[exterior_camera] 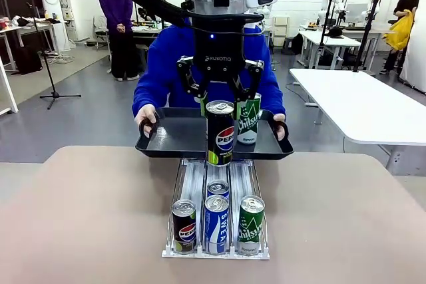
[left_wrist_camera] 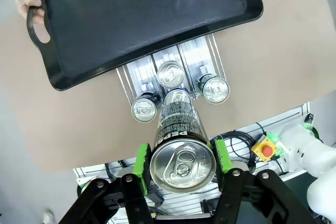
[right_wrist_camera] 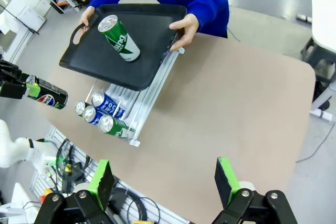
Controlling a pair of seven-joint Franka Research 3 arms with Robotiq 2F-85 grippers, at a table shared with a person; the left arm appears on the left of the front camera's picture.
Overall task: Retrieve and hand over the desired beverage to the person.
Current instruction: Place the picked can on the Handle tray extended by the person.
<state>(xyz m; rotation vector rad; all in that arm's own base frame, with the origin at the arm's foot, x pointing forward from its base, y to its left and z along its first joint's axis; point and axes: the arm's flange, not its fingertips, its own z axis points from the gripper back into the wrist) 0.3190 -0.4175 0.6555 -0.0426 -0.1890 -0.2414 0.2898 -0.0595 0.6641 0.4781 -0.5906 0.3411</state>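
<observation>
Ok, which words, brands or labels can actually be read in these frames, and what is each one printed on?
"PEPSI": black aluminium can clamped in the left gripper.
"Chilsung", partly hidden: green aluminium can standing on the black plastic tray.
"ROBOTIQ": left gripper body.
"Chilsung", cut off: green can in the clear rack.
Blue can lettering and black rack can logo: too blurred to read.

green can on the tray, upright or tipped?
Upright. The green can stands on its base on the black tray, pull-tab top up; front view agrees.
</observation>
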